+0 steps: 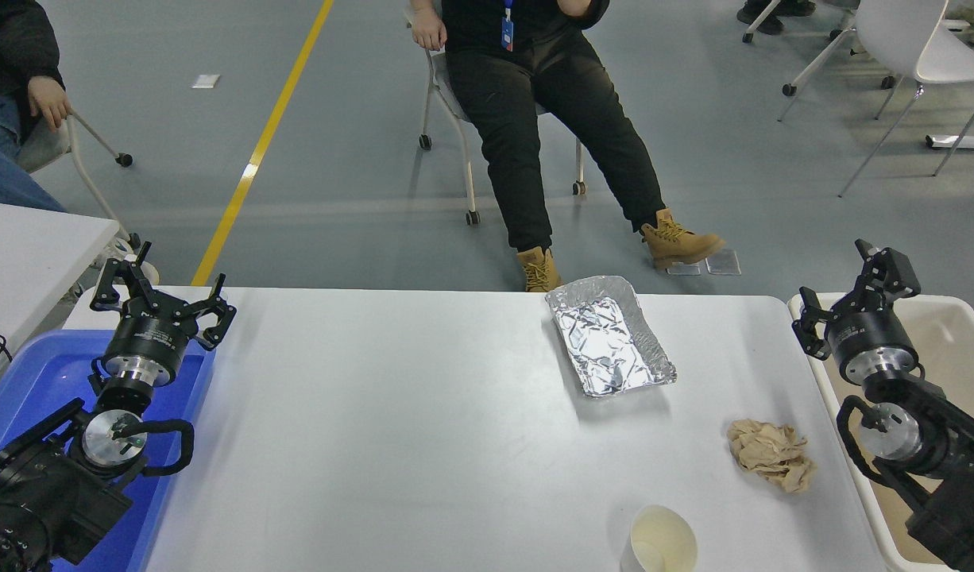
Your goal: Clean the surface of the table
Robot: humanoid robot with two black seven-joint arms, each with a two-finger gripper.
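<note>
Head view: the white tabletop (392, 429) fills the middle, carrying a foil tray (610, 335), a crumpled paper wad (771, 454) and a paper cup (663, 542); judging by these, cleaning has not begun. The left tool (163, 298) hangs spread over a blue bin (26, 381); the right tool (848, 292), spread and empty, hovers beside a beige bin (956, 334).

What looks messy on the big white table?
Three bits of rubbish lie on the table surface: a crinkled foil tray set askew, a crumpled brown napkin, and a paper cup at the near edge.

Paper cup (663, 542) — base cropped; seated person (535, 119) — headless
</note>
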